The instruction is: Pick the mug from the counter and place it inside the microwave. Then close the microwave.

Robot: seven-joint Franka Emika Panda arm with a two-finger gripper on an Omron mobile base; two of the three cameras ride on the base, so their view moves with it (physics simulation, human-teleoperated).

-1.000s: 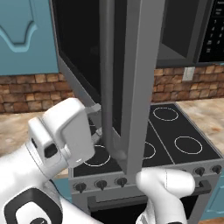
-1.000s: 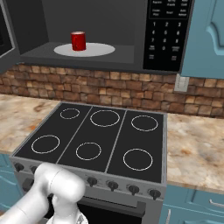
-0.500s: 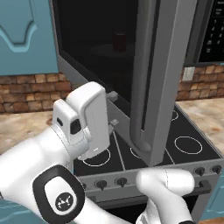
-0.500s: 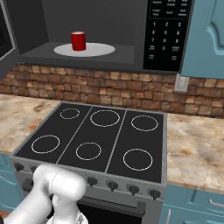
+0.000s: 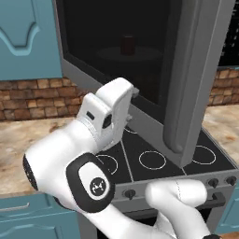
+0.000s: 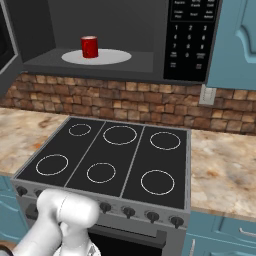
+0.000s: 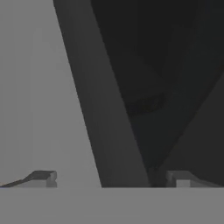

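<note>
The red mug [image 6: 90, 46] stands upright on the white round plate [image 6: 114, 57] inside the microwave [image 6: 191, 40]. Through the dark window of the grey door [image 5: 84, 79] the mug [image 5: 128, 45] shows dimly. The door stands part-way open, its long bar handle [image 5: 186, 88] nearest the camera. My hand presses against the door's outer face, beside the window. In the hand view my gripper [image 7: 111, 179] is open, its fingertips [image 7: 43, 177] spread wide, with the door's grey frame and dark glass right in front of them. Nothing is held.
The black stovetop [image 6: 115, 155] with white rings lies below the microwave. Tan stone counter [image 6: 225, 170] runs on both sides of it, with a brick backsplash behind. Teal cabinets [image 6: 235, 40] flank the microwave. My white arm fills the lower left base view.
The microwave door has swung toward closing, showing more of its face and window in the left base view. My hand has moved up and to the right along with it.
</note>
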